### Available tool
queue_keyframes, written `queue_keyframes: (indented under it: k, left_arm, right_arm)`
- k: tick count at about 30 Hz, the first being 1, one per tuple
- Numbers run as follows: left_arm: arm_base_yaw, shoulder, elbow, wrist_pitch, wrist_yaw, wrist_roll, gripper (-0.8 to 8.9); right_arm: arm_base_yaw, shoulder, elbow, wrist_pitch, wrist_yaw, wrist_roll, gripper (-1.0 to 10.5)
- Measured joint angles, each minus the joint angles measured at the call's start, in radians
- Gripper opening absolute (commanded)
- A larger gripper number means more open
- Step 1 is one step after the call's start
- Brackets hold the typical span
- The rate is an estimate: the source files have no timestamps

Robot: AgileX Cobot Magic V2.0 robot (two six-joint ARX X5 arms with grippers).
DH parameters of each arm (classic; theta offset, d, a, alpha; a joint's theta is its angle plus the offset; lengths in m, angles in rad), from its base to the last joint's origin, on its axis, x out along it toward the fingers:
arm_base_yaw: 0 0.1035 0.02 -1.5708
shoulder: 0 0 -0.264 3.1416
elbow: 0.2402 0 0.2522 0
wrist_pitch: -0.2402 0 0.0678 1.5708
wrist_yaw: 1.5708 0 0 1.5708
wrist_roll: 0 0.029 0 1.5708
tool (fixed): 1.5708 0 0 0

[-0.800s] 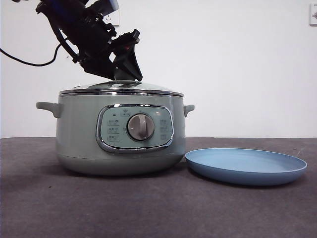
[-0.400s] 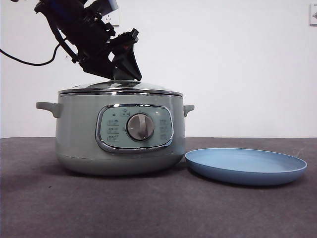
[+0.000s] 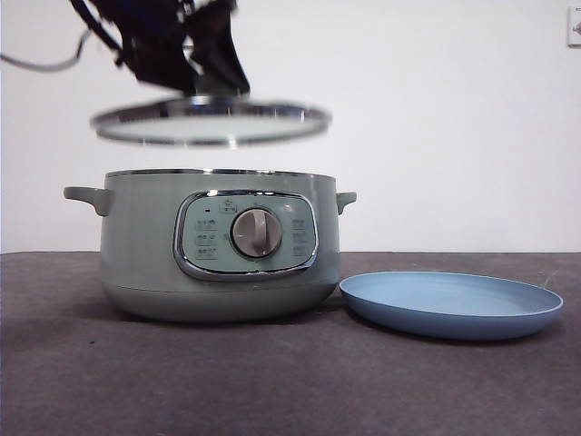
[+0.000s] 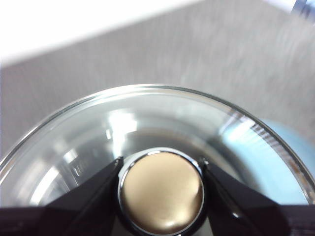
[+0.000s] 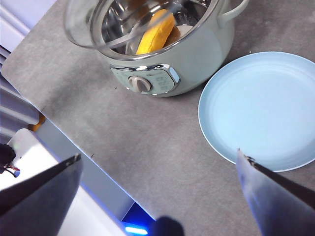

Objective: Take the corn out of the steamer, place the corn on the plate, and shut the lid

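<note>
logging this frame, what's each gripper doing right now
left gripper: shut on the lid's knob, holding the lid above the steamer.
right gripper: open, holding nothing, high above the table.

Left gripper [image 4: 160,169]: two black, wedge-shaped fingers [image 4: 91,189]. Right gripper [image 5: 157,172]: broad, dark, tapered fingers [image 5: 44,189]. Front view: bulky black arm [image 3: 168,41], blurred, with a thin dark cable [image 3: 45,62].
</note>
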Motion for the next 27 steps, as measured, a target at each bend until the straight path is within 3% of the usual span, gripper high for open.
queue_keyframes:
  k: [7,12,15,22,27]
  left_arm:
    - [0.000,-0.193,0.000,-0.122,0.000,0.000,-0.08]
    - [0.000,-0.361,0.000,-0.269,-0.003,0.000,-0.08]
    - [0.000,-0.460,0.000,-0.320,-0.008,0.000,-0.08]
    - [0.000,-0.664,0.000,-0.494,-0.036,-0.004,-0.08]
    - [0.000,-0.761,0.000,-0.611,-0.085,-0.008,-0.08]
  right_arm:
    - [0.000,0.001,0.000,0.094,-0.001,0.055,6.6]
    - [0.026,0.018,0.001,0.266,0.000,0.166,6.5]
    - [0.079,0.061,0.002,0.360,0.013,0.239,5.8]
    - [0.260,0.245,0.016,0.515,0.142,0.338,6.2]
    - [0.384,0.423,0.109,0.561,0.256,0.356,6.3]
